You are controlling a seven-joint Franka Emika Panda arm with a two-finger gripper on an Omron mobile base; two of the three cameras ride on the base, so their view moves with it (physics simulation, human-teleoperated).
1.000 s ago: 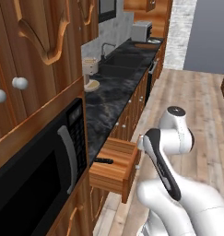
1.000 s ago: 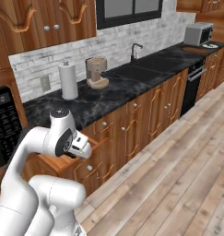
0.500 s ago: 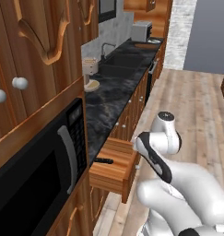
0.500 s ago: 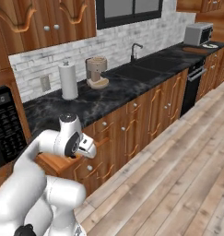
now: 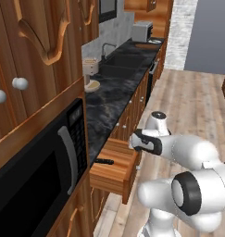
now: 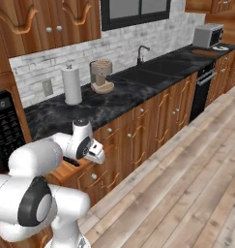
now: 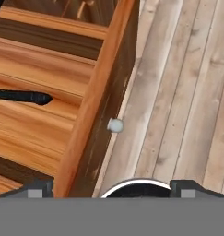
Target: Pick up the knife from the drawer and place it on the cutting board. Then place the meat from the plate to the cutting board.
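Knife [image 7: 22, 97] w/ slim matte-black handle lying flat on drawer [image 7: 49, 124] floor, up-left of gripper [image 7: 109, 190]. Gripper hovering over drawer's front edge, jaws spread wide, holding nothing. Drawer: orange-brown grained wood, small round silver knob [image 7: 115, 125].

A paper towel roll [image 6: 71, 85] stands upright on the dark marble countertop [image 6: 114, 97], upper left; a coffee machine [image 6: 101, 75] beside it, a toaster oven [image 6: 208, 35] at upper right.
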